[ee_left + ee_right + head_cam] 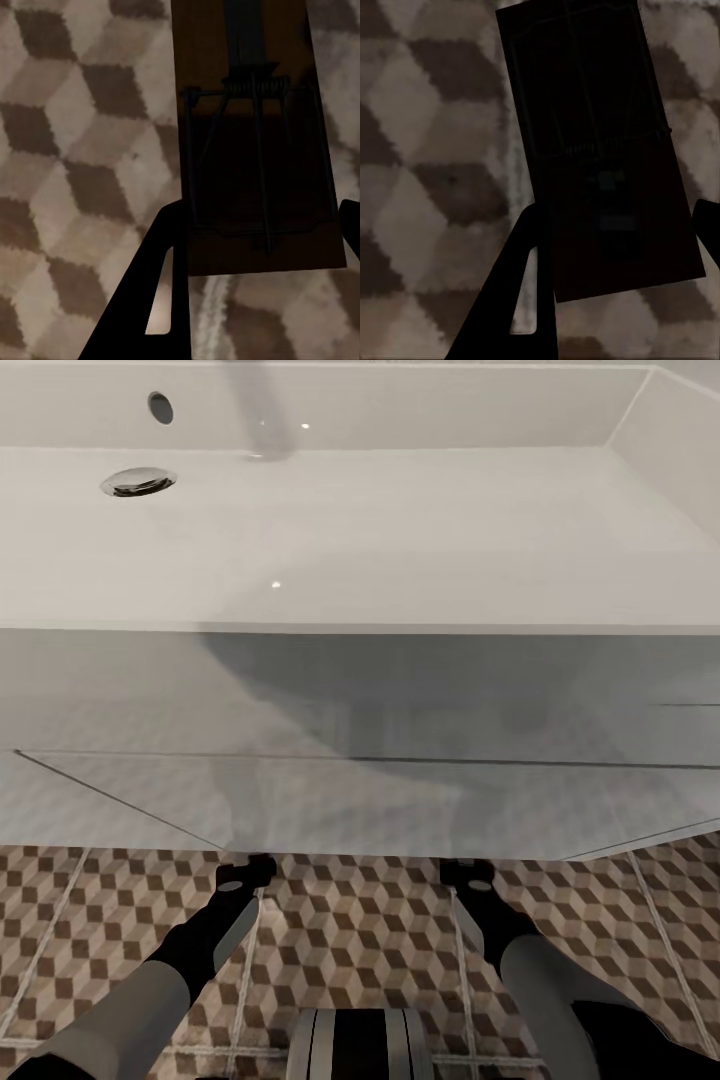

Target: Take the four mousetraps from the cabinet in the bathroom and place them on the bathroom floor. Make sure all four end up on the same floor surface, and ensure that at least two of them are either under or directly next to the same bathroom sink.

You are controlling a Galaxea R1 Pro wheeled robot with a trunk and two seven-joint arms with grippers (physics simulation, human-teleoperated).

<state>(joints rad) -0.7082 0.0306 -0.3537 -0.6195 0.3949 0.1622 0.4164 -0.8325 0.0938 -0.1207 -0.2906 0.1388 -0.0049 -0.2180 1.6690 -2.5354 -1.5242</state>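
Observation:
A dark-brown mousetrap (255, 150) with a wire spring lies between the fingers of my left gripper (261, 217), which is shut on its sides just above the bathroom floor (75, 150). My right gripper (619, 214) is shut on a second mousetrap (592, 150) in the same way, over the cube-patterned tiles (427, 150). In the head view both forearms reach forward, and the left wrist (243, 876) and right wrist (468, 876) end at the foot of the white vanity (350, 800), which hides the fingers. The white sink (400, 540) sits on top of it. The cabinet is out of view.
The sink's drain (138, 482) and overflow hole (160, 406) are at the far left, with a faint shadow to their right. Patterned floor (350, 940) spreads between the vanity and my base (360, 1045).

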